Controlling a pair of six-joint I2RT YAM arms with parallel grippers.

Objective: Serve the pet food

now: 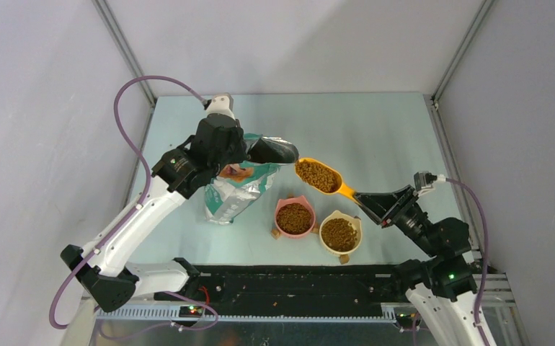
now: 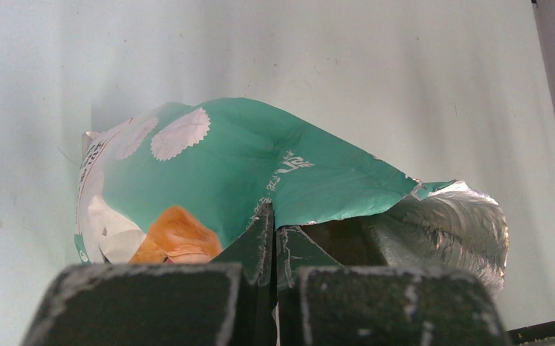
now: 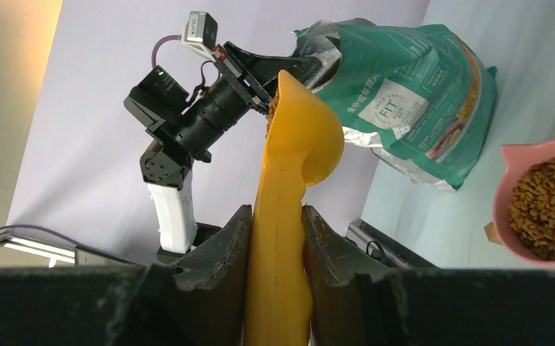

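The pet food (image 1: 318, 176), brown kibble, fills the orange scoop (image 1: 326, 179) held in the air just right of the bag's mouth. My right gripper (image 1: 367, 200) is shut on the scoop's handle (image 3: 278, 274). The green-white foil bag (image 1: 235, 191) is held up at a tilt; its open silver mouth (image 2: 447, 223) faces right. My left gripper (image 2: 274, 216) is shut on the bag's top edge. More kibble fills the pink bowl (image 1: 294, 218) and the yellow bowl (image 1: 339, 234); the pink bowl shows also in the right wrist view (image 3: 541, 209).
The two cat-eared bowls stand side by side near the front edge, right of the bag. A black rail (image 1: 296, 285) with spilled crumbs runs along the table's near edge. Grey walls enclose the table on three sides.
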